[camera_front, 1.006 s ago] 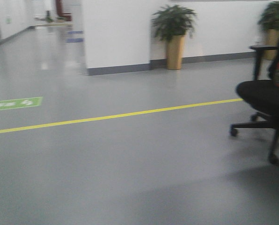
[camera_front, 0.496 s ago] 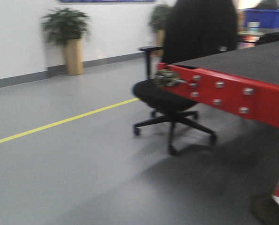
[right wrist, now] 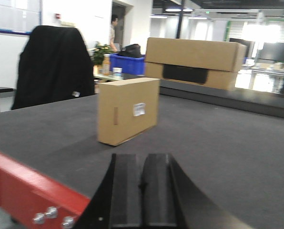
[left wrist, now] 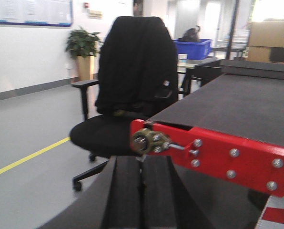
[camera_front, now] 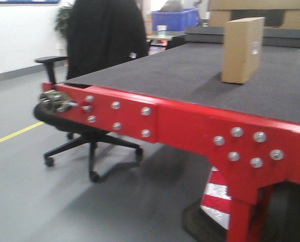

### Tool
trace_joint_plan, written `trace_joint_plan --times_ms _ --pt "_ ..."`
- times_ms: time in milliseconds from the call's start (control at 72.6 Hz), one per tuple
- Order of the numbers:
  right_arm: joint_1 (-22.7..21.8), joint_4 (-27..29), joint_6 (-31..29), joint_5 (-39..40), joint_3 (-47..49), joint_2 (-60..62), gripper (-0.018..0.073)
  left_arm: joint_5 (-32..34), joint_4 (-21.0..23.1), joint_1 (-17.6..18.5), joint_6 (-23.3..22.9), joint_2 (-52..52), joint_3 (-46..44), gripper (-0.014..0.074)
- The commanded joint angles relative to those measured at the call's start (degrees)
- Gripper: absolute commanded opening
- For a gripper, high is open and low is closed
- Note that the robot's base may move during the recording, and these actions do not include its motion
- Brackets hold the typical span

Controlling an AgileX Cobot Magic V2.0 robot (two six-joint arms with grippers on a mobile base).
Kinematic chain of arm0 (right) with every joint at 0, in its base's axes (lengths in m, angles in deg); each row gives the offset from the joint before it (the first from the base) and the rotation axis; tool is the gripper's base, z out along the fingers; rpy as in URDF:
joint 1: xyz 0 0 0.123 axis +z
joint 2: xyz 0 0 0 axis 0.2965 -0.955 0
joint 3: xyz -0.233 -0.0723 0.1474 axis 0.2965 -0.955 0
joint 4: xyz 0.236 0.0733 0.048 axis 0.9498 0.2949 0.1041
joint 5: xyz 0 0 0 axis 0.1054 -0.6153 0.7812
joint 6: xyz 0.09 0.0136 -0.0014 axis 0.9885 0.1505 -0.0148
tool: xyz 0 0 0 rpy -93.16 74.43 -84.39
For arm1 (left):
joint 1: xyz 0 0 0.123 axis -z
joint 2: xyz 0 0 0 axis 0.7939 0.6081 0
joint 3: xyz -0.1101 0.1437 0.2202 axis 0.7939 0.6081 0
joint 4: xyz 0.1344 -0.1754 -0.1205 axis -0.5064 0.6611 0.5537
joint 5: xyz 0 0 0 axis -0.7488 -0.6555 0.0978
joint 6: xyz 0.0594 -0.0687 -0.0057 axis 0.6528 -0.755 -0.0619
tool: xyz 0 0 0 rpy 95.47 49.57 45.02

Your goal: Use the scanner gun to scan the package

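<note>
Standing upright on the desk [camera_front: 165,70], the package [camera_front: 242,50] shows its labelled face rightward, long axis unclear; left gripper [left wrist: 142,191] and right gripper [right wrist: 143,191] clenched on nothing.

Tan package [camera_front: 242,50] showing a white label [right wrist: 139,109]
The table [camera_front: 190,121] is showing a red frame, dark grey top; the chair [left wrist: 104,136] is showing black.

Your right claw [right wrist: 143,191] is closed tight, low over the dark grey worktop [right wrist: 218,138]. The plain tan rectangular cardboard box [right wrist: 127,110] stands upright ahead, its white label [right wrist: 139,109] visible.
</note>
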Motion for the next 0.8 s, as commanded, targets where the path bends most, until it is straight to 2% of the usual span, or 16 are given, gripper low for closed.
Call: trace_joint_plan --times_ms 0,785 --pt "0.1 0.0 -0.5 1.0 0.0 0.0 -0.0163 1.1 0.3 -0.1 0.0 -0.1 -0.1 -0.0111" --pt "0.1 0.0 -0.5 1.0 0.0 0.0 -0.0163 1.1 0.3 -0.1 0.0 -0.1 -0.1 -0.0111"
